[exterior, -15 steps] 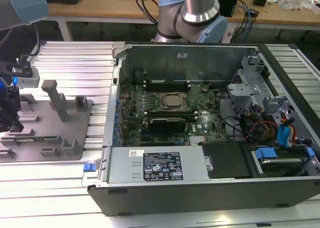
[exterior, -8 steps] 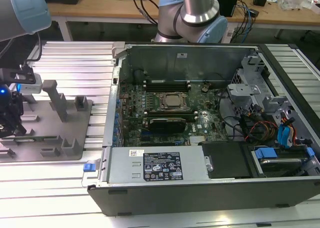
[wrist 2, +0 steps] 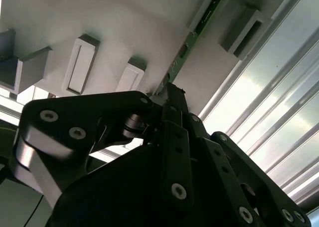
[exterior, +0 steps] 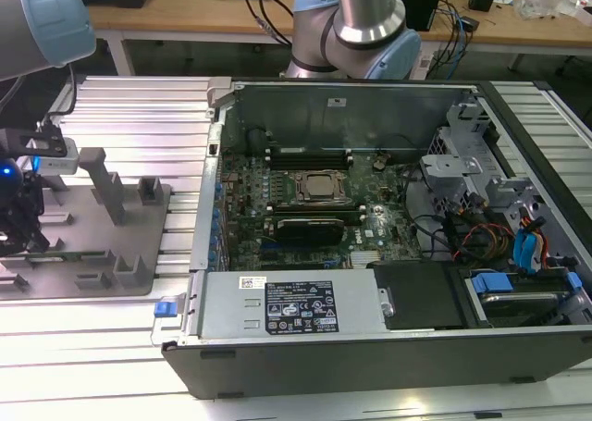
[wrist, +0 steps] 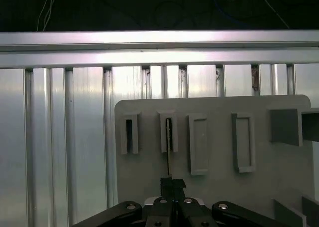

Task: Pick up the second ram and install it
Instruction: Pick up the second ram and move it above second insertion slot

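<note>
The second ram (wrist: 170, 157) is a thin green-edged stick (wrist 2: 192, 37) standing on edge in a slot of the grey moulded tray (wrist: 219, 187). In both wrist views my gripper (wrist: 173, 183) has its two black fingers pressed together on the near end of the stick (wrist 2: 167, 93). In the exterior view the gripper (exterior: 20, 234) hangs low over the tray (exterior: 102, 254) at the exterior view's far left, well apart from the open computer case (exterior: 370, 347).
Upright posts (exterior: 104, 185) and several empty slots (wrist: 199, 144) stand on the tray. The motherboard with its processor socket (exterior: 319, 188) and memory slots (exterior: 310, 153) lies inside the case. Ribbed aluminium table (wrist: 60, 137) surrounds the tray. Cables and drive cages (exterior: 481, 199) crowd the case's right side.
</note>
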Available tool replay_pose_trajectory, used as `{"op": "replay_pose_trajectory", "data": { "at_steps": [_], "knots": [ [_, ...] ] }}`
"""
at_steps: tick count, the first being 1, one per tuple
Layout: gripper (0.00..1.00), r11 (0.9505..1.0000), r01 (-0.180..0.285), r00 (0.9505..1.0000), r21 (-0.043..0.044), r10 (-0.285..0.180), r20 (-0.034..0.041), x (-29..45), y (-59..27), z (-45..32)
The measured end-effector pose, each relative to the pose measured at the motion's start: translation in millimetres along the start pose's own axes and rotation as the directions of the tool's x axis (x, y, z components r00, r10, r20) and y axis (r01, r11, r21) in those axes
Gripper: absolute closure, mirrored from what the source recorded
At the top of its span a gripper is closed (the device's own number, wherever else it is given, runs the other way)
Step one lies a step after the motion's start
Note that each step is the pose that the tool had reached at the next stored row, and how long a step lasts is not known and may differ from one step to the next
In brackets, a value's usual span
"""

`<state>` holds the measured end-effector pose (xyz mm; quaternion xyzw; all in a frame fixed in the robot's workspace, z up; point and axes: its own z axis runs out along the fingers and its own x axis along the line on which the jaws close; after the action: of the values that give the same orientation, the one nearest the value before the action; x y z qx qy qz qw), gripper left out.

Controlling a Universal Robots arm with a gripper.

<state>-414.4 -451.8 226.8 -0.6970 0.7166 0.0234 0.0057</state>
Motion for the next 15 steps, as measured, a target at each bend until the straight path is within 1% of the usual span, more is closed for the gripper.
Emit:
{"op": "replay_pose_trajectory", "data": {
  "at_steps": [2,4,6,8,9,10,11,15],
  "knots": [
    [0.91,1.0000,0.001,1.0000,0.0000,-0.001,0.0000,0.0,0.0,0.0],
    [0.78,1.0000,0.001,1.0000,-0.0001,-0.001,0.0000,0.0,0.0,0.0],
    [0.78,1.0000,0.002,1.0000,0.0000,-0.002,0.0001,0.0,0.0,0.2],
    [0.78,0.9999,0.014,0.9999,-0.0003,-0.014,0.0000,0.0,-0.1,1.1],
    [0.78,0.9994,0.033,0.9994,-0.0012,-0.033,-0.0006,0.1,-0.1,2.4],
    [0.78,0.9989,0.046,0.9989,-0.0019,-0.046,-0.0009,0.2,-0.2,5.6],
    [0.78,0.9987,0.050,0.9987,-0.0021,-0.050,-0.0010,0.3,-0.2,7.9],
    [0.78,0.9987,0.051,0.9987,-0.0021,-0.051,-0.0011,0.5,-0.3,13.2]
  ]
}}
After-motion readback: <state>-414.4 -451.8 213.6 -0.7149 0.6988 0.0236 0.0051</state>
